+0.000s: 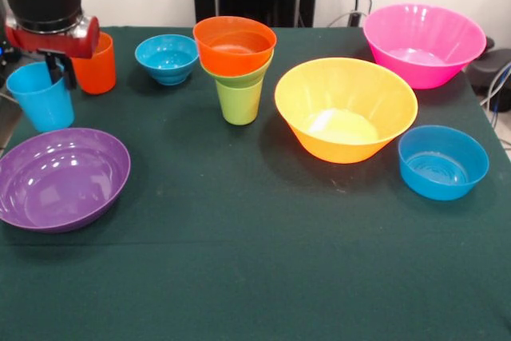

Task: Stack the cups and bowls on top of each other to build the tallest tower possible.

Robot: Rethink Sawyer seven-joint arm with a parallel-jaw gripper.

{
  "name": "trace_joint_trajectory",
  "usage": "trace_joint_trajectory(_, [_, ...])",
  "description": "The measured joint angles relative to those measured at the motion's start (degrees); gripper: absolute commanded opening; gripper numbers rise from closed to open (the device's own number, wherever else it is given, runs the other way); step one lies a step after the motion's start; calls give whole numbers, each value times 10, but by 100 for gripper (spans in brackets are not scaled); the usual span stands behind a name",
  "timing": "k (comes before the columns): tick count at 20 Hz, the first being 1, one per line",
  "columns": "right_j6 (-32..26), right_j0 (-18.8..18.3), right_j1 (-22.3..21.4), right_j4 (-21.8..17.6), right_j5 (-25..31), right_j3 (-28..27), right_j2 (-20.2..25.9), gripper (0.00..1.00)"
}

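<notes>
Arm in upper left of frame, its dark fingers [57,69] hanging at the rim of the light blue plastic tumbler [41,97], which stands upright near the left counter edge; the tips sit at the cup's back lip and partly in front of the orange plastic tumbler [97,65] just behind, and whether they are spread or closed on the blue tumbler's rim I cannot tell. Key relation: blue tumbler is directly below and slightly toward the frame's front-left of the fingers, long axis vertical, mouth up, with its rim already between the fingers. The tower [235,68] stands at upper centre: lime green plastic tumbler [239,101] as base, a small green bowl nested in its mouth with only the rim showing, medium orange glossy bowl [235,44] on top. It lies well to the right of the fingers, small blue round bowl [167,58] between them. Large purple bowl [62,177] sits just in front of the blue tumbler, close but seemingly apart. Yellow-orange big bowl [346,108] is just right of the tower, pink bowl [424,43] upper right, medium blue bowl [442,161] lower right. Dark green cloth-covered counter [255,277] is open across the front. Carry path to the tower likely needs height over the small blue bowl.
</notes>
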Motion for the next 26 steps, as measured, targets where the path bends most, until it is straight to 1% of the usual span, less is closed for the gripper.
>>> trace_joint_trajectory(9, [0, 28, -39, 0, 0, 2, 0, 0])
trace_joint_trajectory(17, [0, 34, -69, 7, 0, 13, 0, 0])
trace_joint_trajectory(26, [0, 36, -114, 45, 0, 49, 0, 0])
